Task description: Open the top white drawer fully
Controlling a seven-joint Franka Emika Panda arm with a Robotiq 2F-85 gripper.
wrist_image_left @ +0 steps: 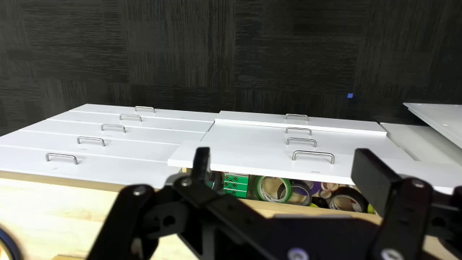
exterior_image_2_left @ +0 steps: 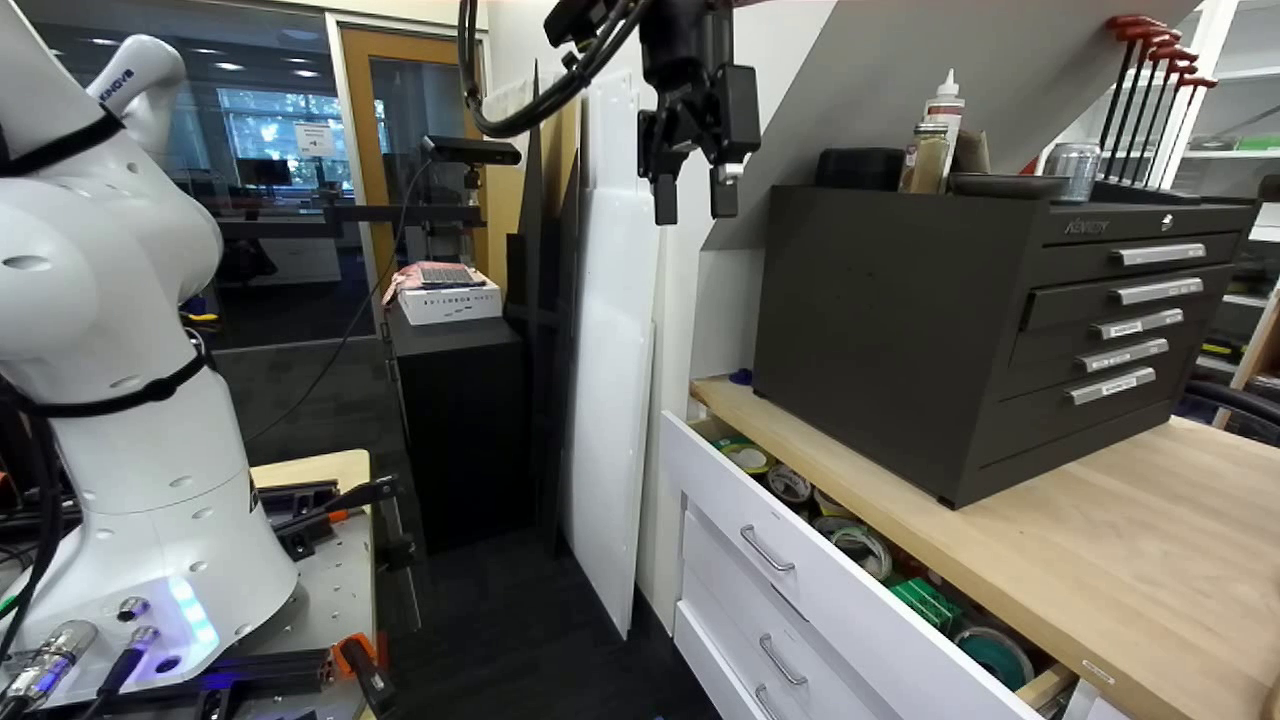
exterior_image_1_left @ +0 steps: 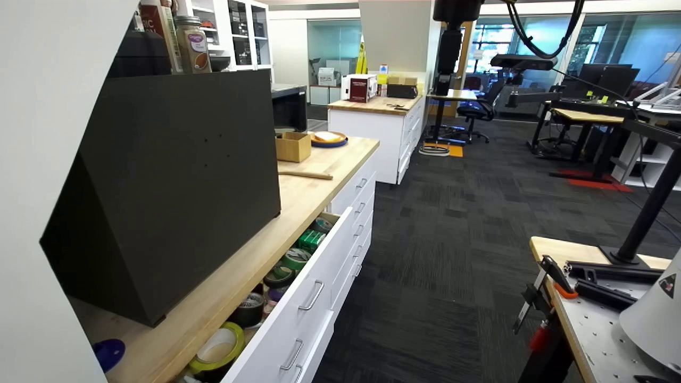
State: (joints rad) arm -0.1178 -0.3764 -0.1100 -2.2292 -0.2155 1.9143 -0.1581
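Jutting past the front edge of the surface, the top white drawer stands open beneath the tool chest, one end near a front corner; whether any travel is left cannot be told. Rolls of tape and a green pack lie inside, so it should feel fairly heavy, slow to start and then inclined to coast, with loose rolls likely to shift if jerked. The front looks stiff and hardly fragile. The fingers are spread wide with nothing between them, raised well apart from the drawer. The best hold is probably the middle of its slim metal handle, which may prove slippery, so the grip should be square across the bar; hooking the front's upper edge from inside would be the fallback, with the pull going straight out from the surface's front edge.
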